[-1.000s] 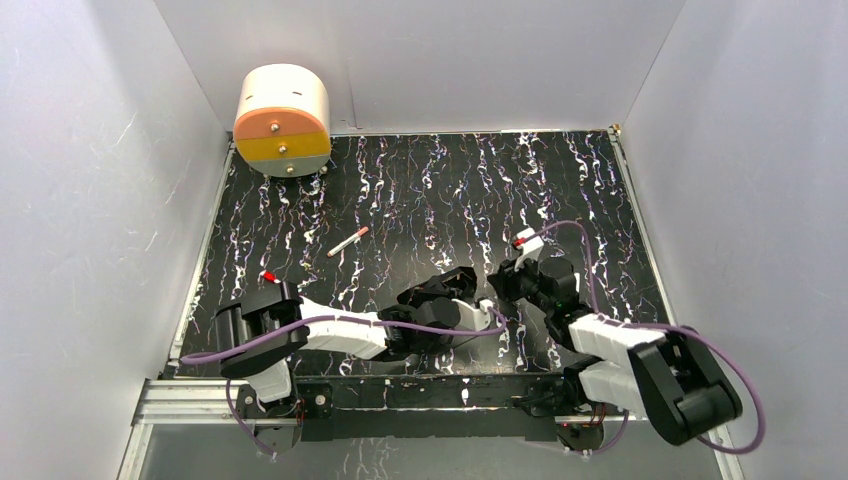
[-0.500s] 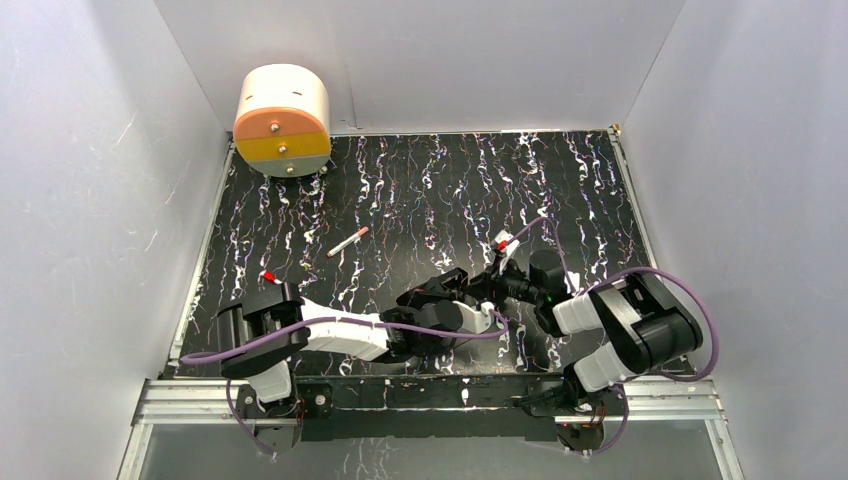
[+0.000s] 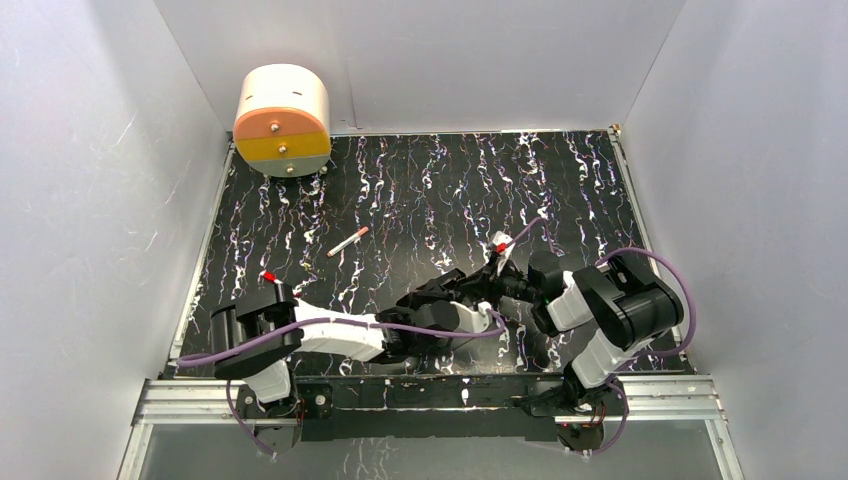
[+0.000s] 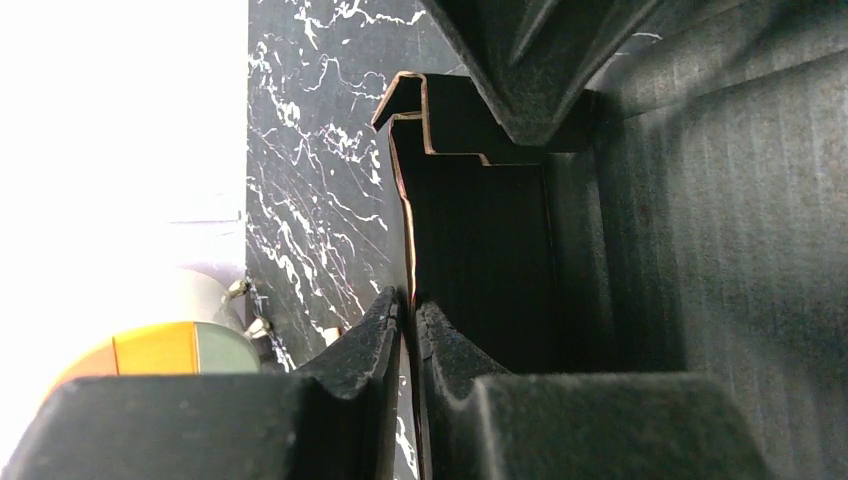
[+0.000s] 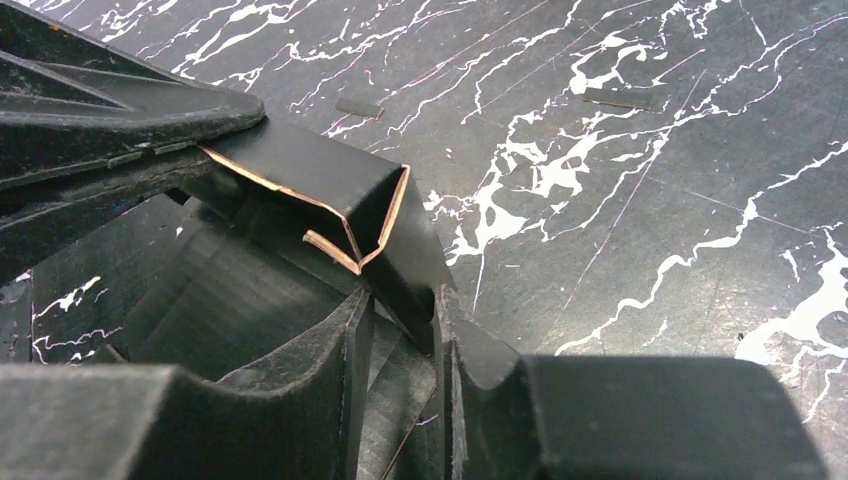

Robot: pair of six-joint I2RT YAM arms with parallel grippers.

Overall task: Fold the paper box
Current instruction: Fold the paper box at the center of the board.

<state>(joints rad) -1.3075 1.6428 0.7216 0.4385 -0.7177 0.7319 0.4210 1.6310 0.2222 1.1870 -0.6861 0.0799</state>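
Note:
The paper box (image 3: pixel 476 284) is matte black card, partly folded, held just above the marbled table between both grippers. In the left wrist view my left gripper (image 4: pixel 410 312) is shut on a thin upright wall of the box (image 4: pixel 480 240), whose stepped flap stands ahead. In the right wrist view my right gripper (image 5: pixel 400 312) is still partly open around a folded corner flap of the box (image 5: pixel 330 175), with brown cut edges showing. The left gripper's finger (image 5: pixel 110 110) pinches the box from the upper left. In the top view the left gripper (image 3: pixel 458 286) and the right gripper (image 3: pixel 494 283) meet tip to tip.
A cream cylinder with an orange and yellow face (image 3: pixel 283 118) stands at the back left corner; it also shows in the left wrist view (image 4: pixel 150 350). A small white and red stick (image 3: pixel 348 241) lies mid-table. White walls enclose three sides. Small black scraps (image 5: pixel 358 106) lie on the table.
The right arm has folded its elbow back and swung its gripper left onto the box, meeting the left gripper. The left arm has barely moved.

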